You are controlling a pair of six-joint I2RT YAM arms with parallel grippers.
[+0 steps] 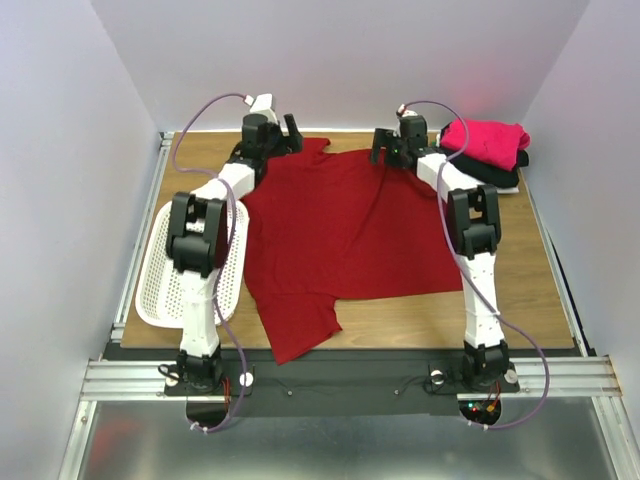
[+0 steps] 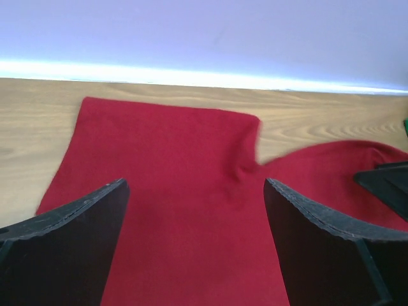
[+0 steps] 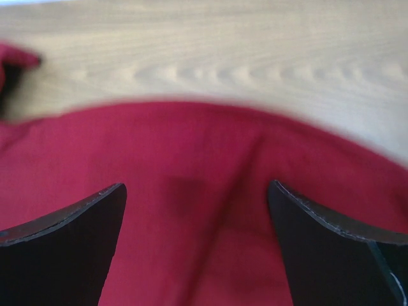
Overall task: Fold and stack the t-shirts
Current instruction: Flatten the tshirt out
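Red t-shirt point(image 1: 350, 225) lies beneath left claw point(image 2: 194, 185) and right claw point(image 3: 196, 186).

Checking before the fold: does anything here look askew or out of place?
The large dark red cloth t-shirt lies flat but skewed, one sleeve reaching the near edge of the wooden table. The white perforated plastic basket sits right at the left edge. Nothing looks spilled or damaged.

Items counted: dark red t-shirt point(image 1: 350, 230), one; pink t-shirt point(image 1: 488, 140), one; black t-shirt point(image 1: 497, 168), one; white perforated basket point(image 1: 160, 290), one; arms, two: left arm point(image 1: 200, 250), right arm point(image 1: 475, 235)
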